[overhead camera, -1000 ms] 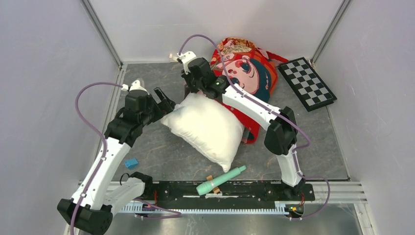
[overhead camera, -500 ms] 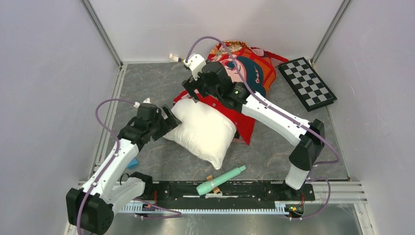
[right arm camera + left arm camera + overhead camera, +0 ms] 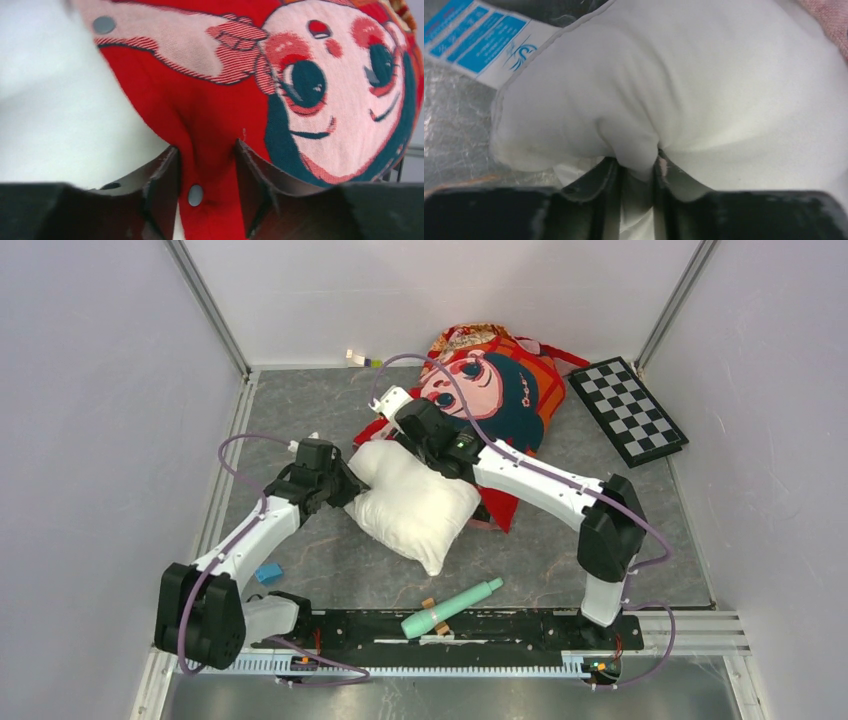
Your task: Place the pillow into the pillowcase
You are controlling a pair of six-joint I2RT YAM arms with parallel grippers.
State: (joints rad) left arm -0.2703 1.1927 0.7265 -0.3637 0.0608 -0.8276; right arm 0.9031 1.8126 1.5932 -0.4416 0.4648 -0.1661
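Left fingers [image 3: 610, 172] are clenched on a pinch of the pillow [image 3: 415, 508] at its near-left corner, by the blue-printed label [image 3: 474, 42]. Fabric and fill bulge out between them, so the bite looks decent.

Right fingers [image 3: 167, 167] are closing on the pillowcase [image 3: 505, 390] at its red hem, with a snap [image 3: 196, 195] sitting between them.

Position: the pillow lies on the worktop [image 3: 330, 575] left of centre, and its far-right edge touches the red hem. The pillowcase lies beyond it, cartoon face up, with the checkerboard [image 3: 628, 410] just beside it on the right.

Handling, my read:
- The pillow is light, soft and very compressible. It deforms instead of sliding, so a pinch only drags that corner. I'd hold at corners or the seam, where the fabric is doubled.
- The pillowcase is thin, limp woven cloth and won't hold a mouth open by itself. One layer of the hem needs lifting, gripped near the snaps, where the hem likely has more body.
- Neither is fragile. The risk is grabbing both hem layers and closing the mouth. I can't tell from the wrist view how many layers are between the fingers.
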